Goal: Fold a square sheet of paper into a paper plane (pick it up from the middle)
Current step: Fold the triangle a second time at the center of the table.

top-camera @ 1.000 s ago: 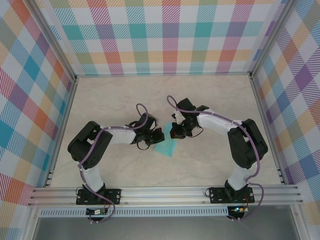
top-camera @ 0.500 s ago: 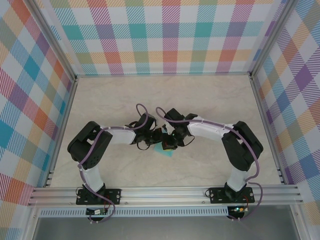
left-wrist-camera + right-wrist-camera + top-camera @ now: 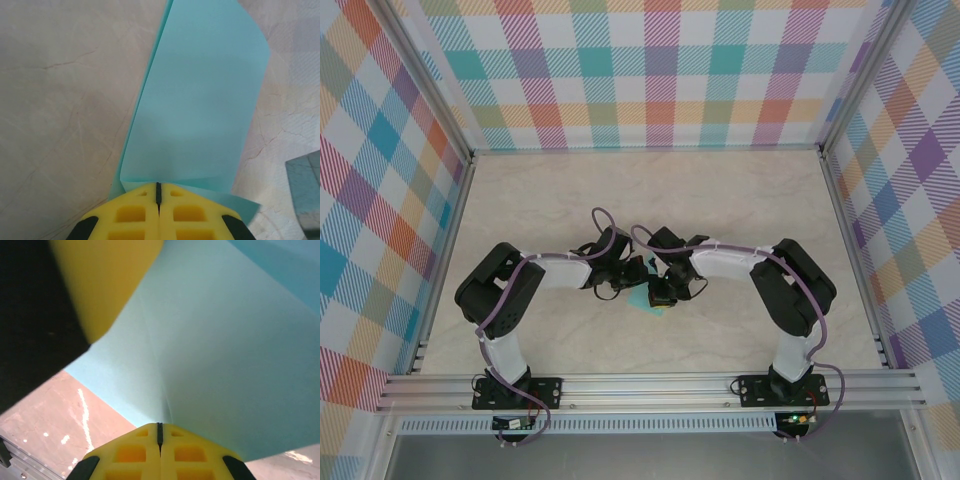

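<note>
Turquoise and partly folded, the square sheet of paper (image 3: 651,300) lies on the table between the two gripper heads, just ahead of the tips of both.

From the left wrist, one long panel of the square sheet of paper (image 3: 200,110) runs straight out from the left gripper (image 3: 158,187). A second layer peeks along the panel's left edge and near corner. The jaws are pressed together, with the paper's near edge tucked under the tips. Whether they pinch it or merely pin it down, I cannot tell.

From the right wrist, the right gripper (image 3: 159,426) is likewise closed tight. A faint crease in the square sheet of paper (image 3: 225,365) runs right into its seam, and a yellow finger of the left gripper (image 3: 102,285) looms close above-left.

This looks like an early lengthwise fold being set. The plane is far from done, with no pointed nose or wings yet. Next, the crease probably wants firm pressure along its length while the other hand keeps the layers from slipping.

The overhead view gives the left gripper (image 3: 638,276) and right gripper (image 3: 663,293) nearly touching over the paper, most of which they hide. The wrist views supply the layers and crease, and the beige marbled table (image 3: 60,100) beside them.
</note>
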